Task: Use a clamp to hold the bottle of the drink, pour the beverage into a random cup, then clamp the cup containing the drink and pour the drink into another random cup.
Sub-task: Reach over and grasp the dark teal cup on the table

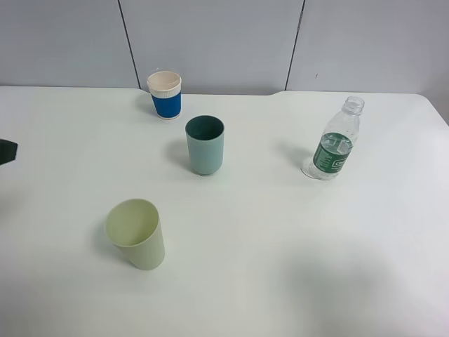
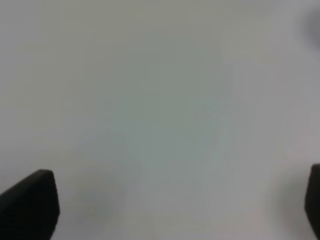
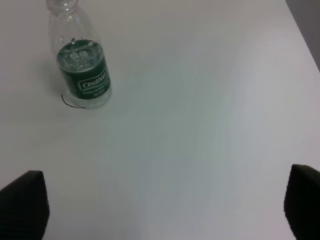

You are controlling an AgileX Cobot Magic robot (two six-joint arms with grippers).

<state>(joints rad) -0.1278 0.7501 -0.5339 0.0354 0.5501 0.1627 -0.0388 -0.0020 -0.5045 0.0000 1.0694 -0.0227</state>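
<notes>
White tabletop (image 1: 280, 267) bore a bottle (image 1: 335, 144), seemingly light and slick, best gripped mid-label; left gripper (image 2: 180, 200), right gripper (image 3: 165, 200) gaped empty.

The high camera looks down on the whole tabletop (image 1: 280, 281); the right wrist camera, closer, shares the bottle (image 3: 82, 70); the left sits nearest.

There were three cups in all, each a different colour: one blue cup (image 1: 165, 95) with a white rim at the far side, one teal cup (image 1: 205, 145) near the middle, and one pale green cup (image 1: 138, 234) at the near left. There was a single bottle (image 1: 335, 140), clear with a green label, at the right. All four stood on one white table (image 1: 280, 246).
</notes>
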